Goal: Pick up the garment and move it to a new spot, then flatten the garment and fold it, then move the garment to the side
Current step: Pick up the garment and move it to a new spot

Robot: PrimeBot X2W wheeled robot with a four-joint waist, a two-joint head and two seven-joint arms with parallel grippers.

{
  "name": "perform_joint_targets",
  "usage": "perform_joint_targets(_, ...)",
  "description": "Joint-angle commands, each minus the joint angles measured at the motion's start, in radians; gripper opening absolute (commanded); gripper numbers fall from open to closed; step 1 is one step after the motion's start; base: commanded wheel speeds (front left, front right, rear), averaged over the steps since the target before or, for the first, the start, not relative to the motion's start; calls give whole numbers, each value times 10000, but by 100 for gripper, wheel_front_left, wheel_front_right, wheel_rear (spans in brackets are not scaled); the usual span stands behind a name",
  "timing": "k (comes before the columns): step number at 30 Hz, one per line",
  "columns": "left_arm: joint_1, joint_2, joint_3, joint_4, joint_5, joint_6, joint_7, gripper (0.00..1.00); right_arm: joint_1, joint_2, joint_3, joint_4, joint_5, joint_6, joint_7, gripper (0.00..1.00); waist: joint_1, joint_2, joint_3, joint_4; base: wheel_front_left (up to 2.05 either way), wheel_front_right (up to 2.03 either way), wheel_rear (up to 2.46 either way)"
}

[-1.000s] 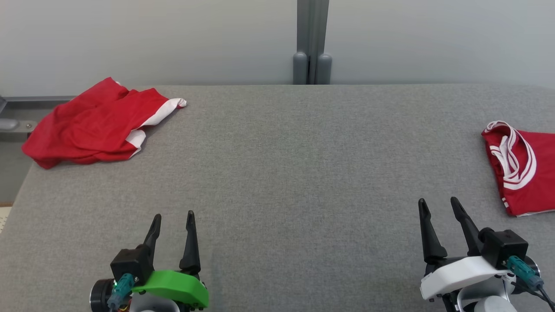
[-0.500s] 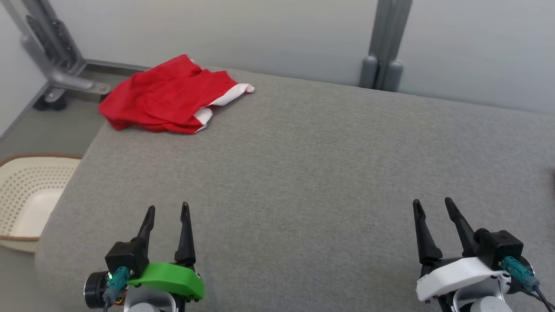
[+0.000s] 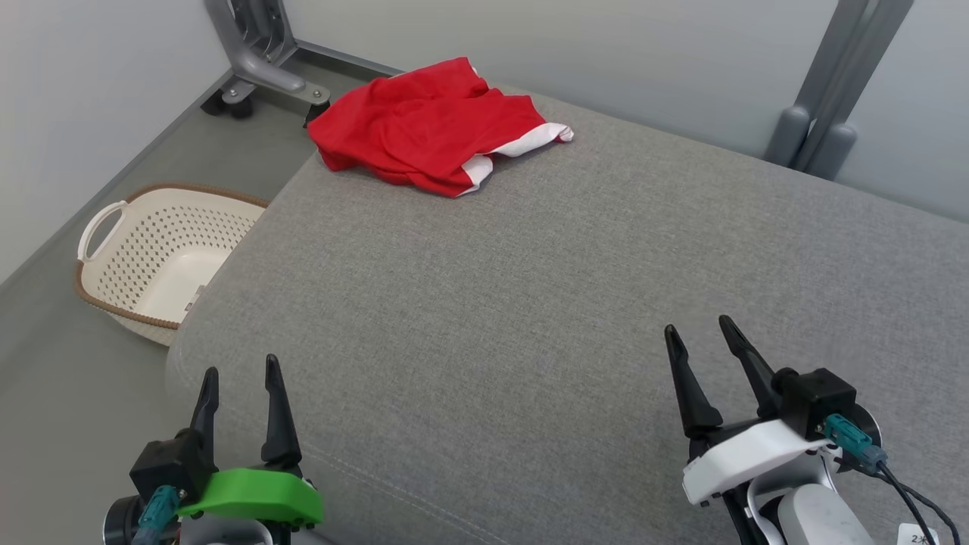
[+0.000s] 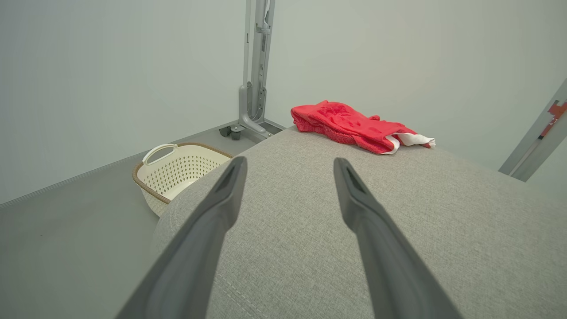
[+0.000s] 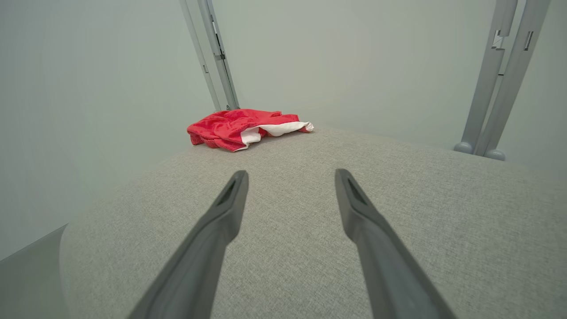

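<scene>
The red garment (image 3: 431,129) with the white trim is sitting in a crumpled heap at the far left corner of the grey padded tabletop (image 3: 530,303). One white-edged bit pokes out toward the middle of the far edge. Nothing is touching it. In the left wrist view the garment (image 4: 350,126) shows up past the fingertips, well apart from them. It's the same deal in the right wrist view (image 5: 234,126), off to the upper left.

The left gripper (image 3: 241,365) (the one with the green shell) hovers by the near left corner, fingers spread and holding nothing. From its own camera the left gripper (image 4: 289,160) has a clear gap with only grey fabric between the tips. The right gripper (image 3: 696,325), in the white shell, is over the near right part of the tabletop. Its fingers are also spread and empty, which its own view of the right gripper (image 5: 291,172) backs up.

Off the left edge, a cream perforated basket (image 3: 163,231) with a brown rim sits on the floor (image 3: 45,363), just beside the tabletop. A grey metal stand (image 3: 265,68) on wheels is behind the garment's corner.
</scene>
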Motion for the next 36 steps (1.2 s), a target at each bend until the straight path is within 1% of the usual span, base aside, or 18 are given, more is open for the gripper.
perform_joint_targets(1,171,10,21,-71,-81,51,-3,100,-123,-50,28,62,-73,-3,0,100,0,0,213,183,0,0,0)
perform_joint_targets(5,285,13,32,-192,-104,97,-3,100,-259,-48,77,46,-172,-3,-4,100,0,0,361,229,0,0,0)
perform_joint_targets(9,24,14,47,-65,-28,-27,-3,100,-406,-50,-60,-233,-357,-3,12,100,0,0,675,233,0,0,0)
perform_joint_targets(10,-136,50,64,-19,38,-86,-3,100,-397,-50,-137,-320,-399,-3,14,100,0,0,749,232,0,0,0)
perform_joint_targets(13,-965,423,98,233,297,-339,-5,100,-341,-50,-483,-785,-661,-3,123,100,0,0,1158,178,0,0,0)
perform_joint_targets(18,-3028,1553,349,688,655,-642,81,100,-668,-50,-637,-1598,-1188,-2,482,100,0,0,2115,-818,0,0,0)
perform_joint_targets(20,-4120,2137,357,972,880,-809,417,100,-766,-59,-703,-1911,-1438,-3,677,100,0,0,2556,-1313,0,0,0)
perform_joint_targets(23,-5637,2779,439,1462,901,-1038,1017,100,-951,-51,-787,-2395,-1733,-2,901,100,0,0,3139,-1995,0,0,0)
perform_joint_targets(24,-6210,3104,429,1666,1081,-1074,1191,100,-1031,-51,-833,-2575,-1820,-3,972,100,0,0,3368,-2255,0,0,0)
perform_joint_targets(26,-7196,3494,500,2298,1105,-1130,1538,100,-1132,-53,-906,-2936,-1989,-3,1106,100,0,0,3779,-2697,0,0,0)
perform_joint_targets(30,-8697,3808,658,3678,905,-1160,2195,100,-1249,-47,-983,-3629,-2102,-3,1294,100,0,0,4555,-3451,0,0,0)
perform_joint_targets(33,-9458,3593,877,4553,378,-1290,2650,100,-1235,-44,-1151,-4068,-2138,-3,1378,100,0,0,5035,-3846,0,0,0)
perform_joint_targets(36,-9936,3585,631,5347,195,-1520,3201,100,-1185,-41,-1323,-4430,-2229,-3,1461,100,0,0,5502,-4142,0,0,0)
